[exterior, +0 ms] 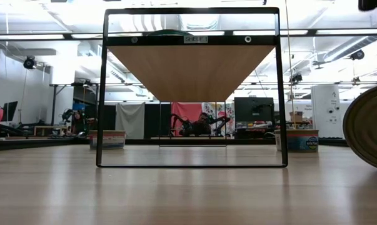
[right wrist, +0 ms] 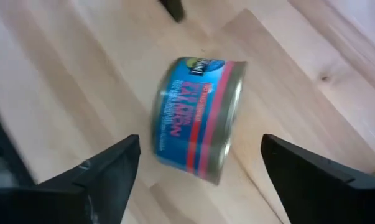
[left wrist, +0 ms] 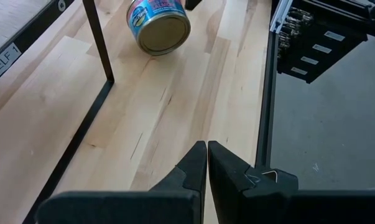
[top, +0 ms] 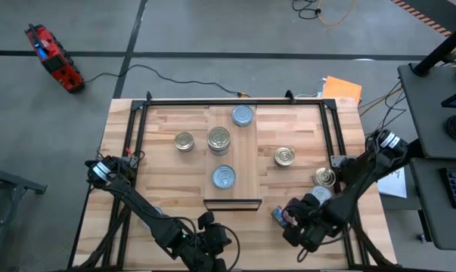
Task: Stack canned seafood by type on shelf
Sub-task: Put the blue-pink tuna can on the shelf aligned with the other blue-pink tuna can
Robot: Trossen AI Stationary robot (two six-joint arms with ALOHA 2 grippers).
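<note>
Three tins sit on the shelf: blue-grey ones at the far and near ends, a gold-ringed stack between. Types not grouped yet. Loose on the counter: gold tins, plus a blue-labelled tin on its side between the spread fingers of the right tool, apparently unheld. Left tool pressed together, idle near the front edge.

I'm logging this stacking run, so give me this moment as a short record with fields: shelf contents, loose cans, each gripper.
shelf: three tins on it: a blue-grey-topped tin, a ring-topped stack, a blue-grey-topped tin
loose tins: ring-topped ones on the table at and
blue-labelled can: on its side on the table, in front of the right gripper
right gripper: open, not touching the can
left gripper: shut, empty, near the table's front edge
</note>
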